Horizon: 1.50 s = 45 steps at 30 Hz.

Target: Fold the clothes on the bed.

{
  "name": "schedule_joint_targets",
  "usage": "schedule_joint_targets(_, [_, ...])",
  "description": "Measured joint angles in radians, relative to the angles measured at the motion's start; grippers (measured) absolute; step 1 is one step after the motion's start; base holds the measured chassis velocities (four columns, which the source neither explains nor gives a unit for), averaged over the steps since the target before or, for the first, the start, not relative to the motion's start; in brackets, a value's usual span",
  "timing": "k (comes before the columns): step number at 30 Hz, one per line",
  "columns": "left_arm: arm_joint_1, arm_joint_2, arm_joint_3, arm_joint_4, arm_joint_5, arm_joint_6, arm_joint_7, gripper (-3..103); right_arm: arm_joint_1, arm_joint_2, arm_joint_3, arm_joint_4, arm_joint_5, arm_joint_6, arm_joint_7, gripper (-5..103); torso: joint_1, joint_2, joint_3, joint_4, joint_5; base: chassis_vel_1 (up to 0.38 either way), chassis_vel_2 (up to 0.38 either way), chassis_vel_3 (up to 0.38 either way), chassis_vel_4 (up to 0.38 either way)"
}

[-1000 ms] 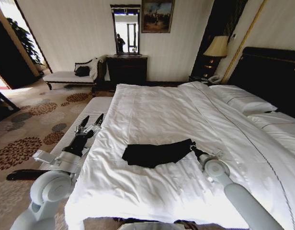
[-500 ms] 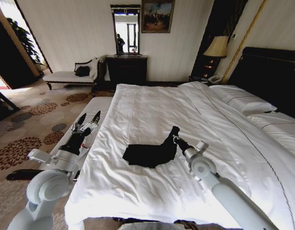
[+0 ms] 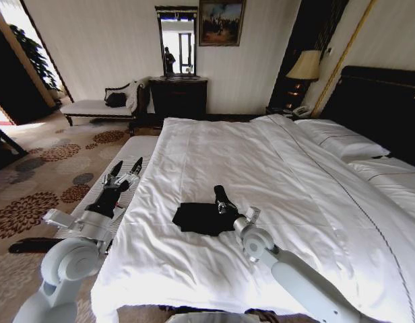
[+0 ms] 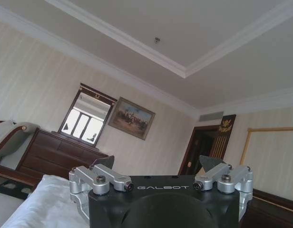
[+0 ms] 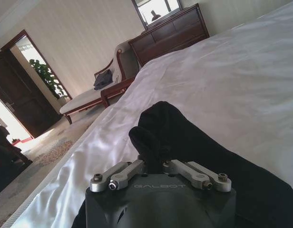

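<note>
The clothes (image 3: 194, 219), a black T-shirt, lie bunched near the front of the white bed (image 3: 248, 155). My right gripper (image 3: 221, 200) is shut on the shirt's right end and holds it lifted over the middle of the garment. In the right wrist view the black fabric (image 5: 184, 137) rises in a fold pinched between the right gripper's (image 5: 153, 164) fingers. My left gripper (image 3: 124, 168) hangs open beside the bed's left edge, above the bench, with nothing in it. In its own wrist view the left gripper (image 4: 157, 162) points at the far wall.
A narrow white bench (image 3: 100, 195) runs along the bed's left side. Pillows (image 3: 342, 141) and the dark headboard (image 3: 389, 108) are at the right. A dresser (image 3: 178, 96), a chaise (image 3: 93, 106) and a lamp (image 3: 304, 66) stand along the far wall.
My right gripper has lifted the shirt's right end and carried it left over the rest of the garment, shortening it. The left arm has hardly moved.
</note>
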<state>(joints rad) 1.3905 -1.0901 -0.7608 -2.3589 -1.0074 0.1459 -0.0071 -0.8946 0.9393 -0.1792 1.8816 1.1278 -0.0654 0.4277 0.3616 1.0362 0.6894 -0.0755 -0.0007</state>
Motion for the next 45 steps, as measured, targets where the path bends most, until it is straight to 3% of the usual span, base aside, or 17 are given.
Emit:
schedule_joint_targets(9, [0.013, -0.007, -0.015, -0.01, 0.0, 0.0, 0.0, 100, 0.038, 0.033, -0.06, -0.016, -0.027, 0.025, -0.046, 7, 0.0, 0.0, 0.0, 0.0, 0.0, 0.0, 0.0, 0.0, 0.0])
schedule_joint_targets(39, [0.018, -0.006, -0.024, -0.015, -0.004, 0.002, -0.003, 100, 0.029, 0.177, -0.166, -0.125, -0.123, 0.049, -0.071, 3, 0.0, 0.0, 0.0, 0.0, 0.0, 0.0, 0.0, 0.0, 0.0])
schedule_joint_targets(41, [0.019, -0.006, -0.024, -0.015, -0.005, 0.002, -0.003, 100, 0.025, 0.186, -0.166, -0.133, -0.135, 0.055, -0.072, 7, 0.0, 0.0, 0.0, 0.0, 0.0002, 0.0, 0.0, 0.0, 0.0])
schedule_joint_targets(45, [0.023, -0.002, -0.029, -0.016, -0.007, 0.006, -0.003, 100, 0.0, 0.194, -0.159, -0.138, -0.163, 0.094, -0.116, 22, 0.0, 0.0, 0.0, 0.0, 0.0002, 0.0, 0.0, 0.0, 0.0])
